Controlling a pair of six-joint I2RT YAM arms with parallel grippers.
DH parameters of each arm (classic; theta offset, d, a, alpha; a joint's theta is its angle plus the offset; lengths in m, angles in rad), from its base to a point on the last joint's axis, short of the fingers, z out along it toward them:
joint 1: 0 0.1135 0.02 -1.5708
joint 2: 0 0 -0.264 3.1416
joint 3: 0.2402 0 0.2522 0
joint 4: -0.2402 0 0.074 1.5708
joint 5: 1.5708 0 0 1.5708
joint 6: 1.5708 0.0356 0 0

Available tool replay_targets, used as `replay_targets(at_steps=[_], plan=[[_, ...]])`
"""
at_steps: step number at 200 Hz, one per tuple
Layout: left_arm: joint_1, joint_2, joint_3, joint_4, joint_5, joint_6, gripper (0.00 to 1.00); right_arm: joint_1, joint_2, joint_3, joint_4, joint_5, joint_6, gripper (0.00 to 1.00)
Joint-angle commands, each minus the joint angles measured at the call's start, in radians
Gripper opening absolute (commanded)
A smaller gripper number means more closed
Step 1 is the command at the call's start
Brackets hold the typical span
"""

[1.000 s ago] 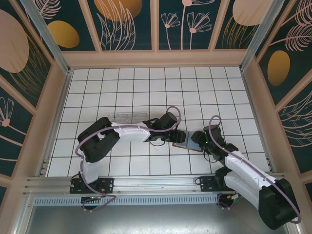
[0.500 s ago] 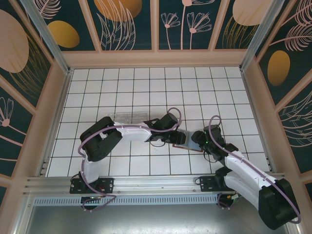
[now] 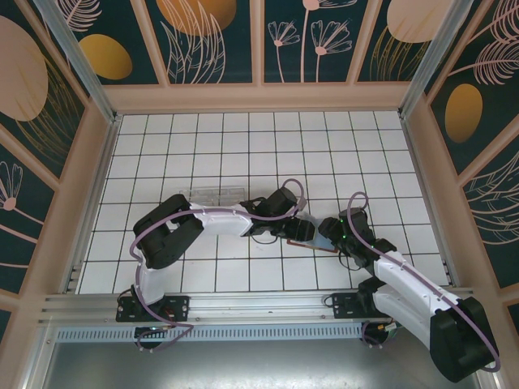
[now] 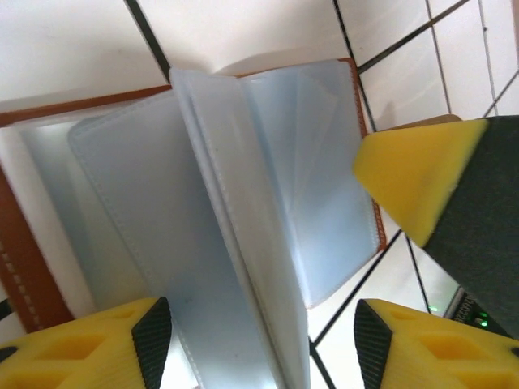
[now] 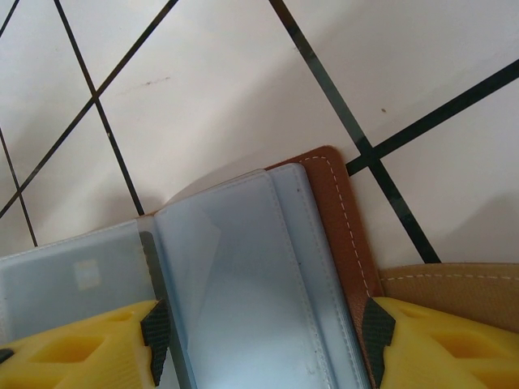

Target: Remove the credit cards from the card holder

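Two grippers stand over the card holder (image 3: pixel 315 241), which lies open like a book on the white tiled table (image 3: pixel 243 146), at about 4 o'clock from the table's centre. The left gripper (image 3: pixel 302 229) is at its 9 o'clock edge and the right gripper (image 3: pixel 331 231) at its 3 o'clock edge.

Holder: brown leather-like cover (image 5: pixel 328 203), pale stitching along the rim, rounded corner. Inside are blue-grey translucent sleeves (image 4: pixel 162 227), with several leaves fanned up from the spine. One sleeve in the right wrist view shows a faint pale square.

Left pincer: yellow fingers spread, sleeves between them, not pinched. Right pincer: fingers likewise apart over the open pages, nothing clamped.

Clear plastic box (image 3: pixel 215 194) at 10 o'clock from the holder, well apart.
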Motion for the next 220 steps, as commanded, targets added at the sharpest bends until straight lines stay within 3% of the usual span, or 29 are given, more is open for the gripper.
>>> replay_targets(at_steps=[1, 52, 72, 220], plan=[[-0.006, -0.002, 0.027, 0.06, 0.055, 0.0, 0.66, -0.004, -0.001, -0.023, -0.005, -0.03, 0.001, 0.67], [-0.009, 0.005, 0.034, 0.08, 0.083, 0.002, 0.77, -0.005, -0.001, -0.024, -0.007, -0.03, 0.001, 0.67], [-0.009, 0.001, 0.03, 0.082, 0.082, 0.005, 0.89, -0.006, -0.001, -0.024, -0.006, -0.029, 0.0, 0.67], [-0.026, -0.023, 0.022, 0.367, 0.259, -0.078, 0.84, -0.016, -0.002, -0.036, 0.0, -0.04, 0.001, 0.68]])
